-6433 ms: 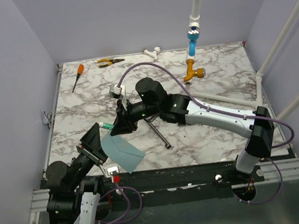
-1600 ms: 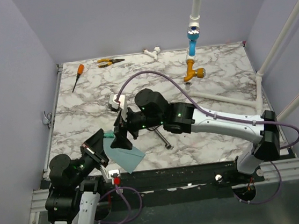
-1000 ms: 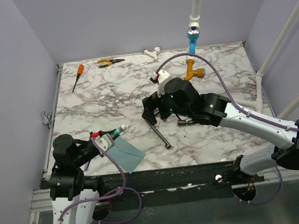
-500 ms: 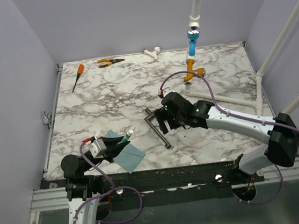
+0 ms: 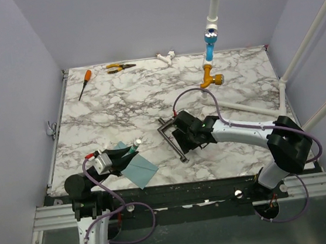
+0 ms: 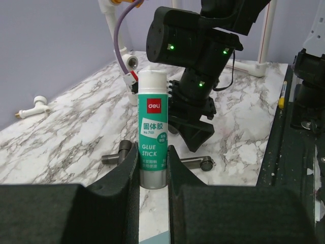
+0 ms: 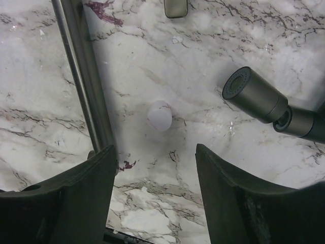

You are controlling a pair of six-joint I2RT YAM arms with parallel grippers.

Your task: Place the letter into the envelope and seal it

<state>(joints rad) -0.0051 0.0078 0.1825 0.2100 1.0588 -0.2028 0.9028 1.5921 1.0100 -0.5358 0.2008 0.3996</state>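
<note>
**The envelope [image 5: 142, 169] is lying flat at the near edge of the bench [image 5: 238, 81]**

The left fingers [image 6: 124, 175] are pinching a glue stick [image 6: 153, 137] by its bottom end. Its white cap is pointing away from them. The stick is held high above the bench, by the far right edge of the teal envelope. It is not touching the paper.

The right fingers [image 7: 96, 173] are spread apart and holding nothing. They are pointing down at the bench, near its middle and well apart from the envelope. A small white cap [image 7: 159, 115] is lying on the marble in the gap between them. A long metal rod [image 7: 81, 71] is lying just beside one finger, and a gray metal tube [image 7: 256, 96] is lying on the other side.

A screwdriver [image 5: 84, 84] and pliers [image 5: 119, 67] are lying far back on the bench.
</note>
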